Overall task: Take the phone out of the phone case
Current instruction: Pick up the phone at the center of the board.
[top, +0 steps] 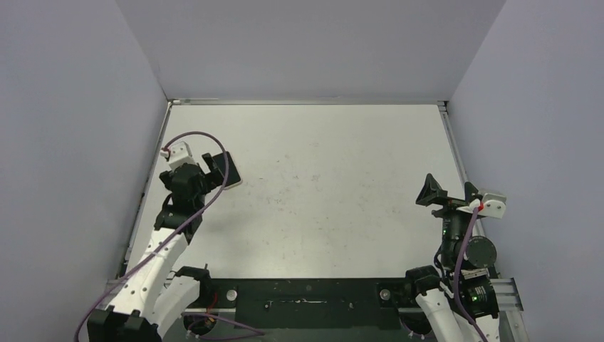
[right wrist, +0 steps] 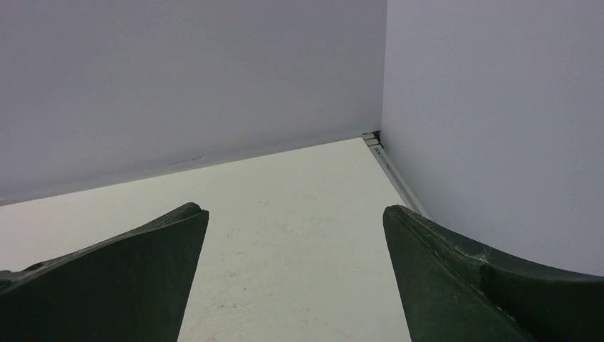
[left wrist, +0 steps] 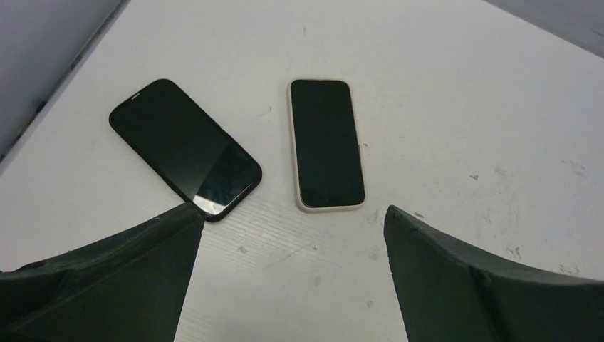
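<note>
In the left wrist view a black phone [left wrist: 184,148] with a glossy screen lies flat on the white table, turned diagonally. Right beside it, apart from it, lies a cream-rimmed case [left wrist: 326,142] with a dark face; I cannot tell whether that face is a screen or a bare lining. My left gripper [left wrist: 288,210] is open and empty, held well above the table on the near side of both, with one fingertip over the black phone's near corner. In the top view the left gripper [top: 217,167] hides most of them; only the cream-rimmed case [top: 235,178] shows. My right gripper [top: 450,187] is open and empty at the right.
The left wall stands close to the phones and the left arm. The right gripper [right wrist: 295,210] hovers near the right wall and the table's metal edge strip [right wrist: 395,174]. The white table [top: 335,192] stretches between the two arms.
</note>
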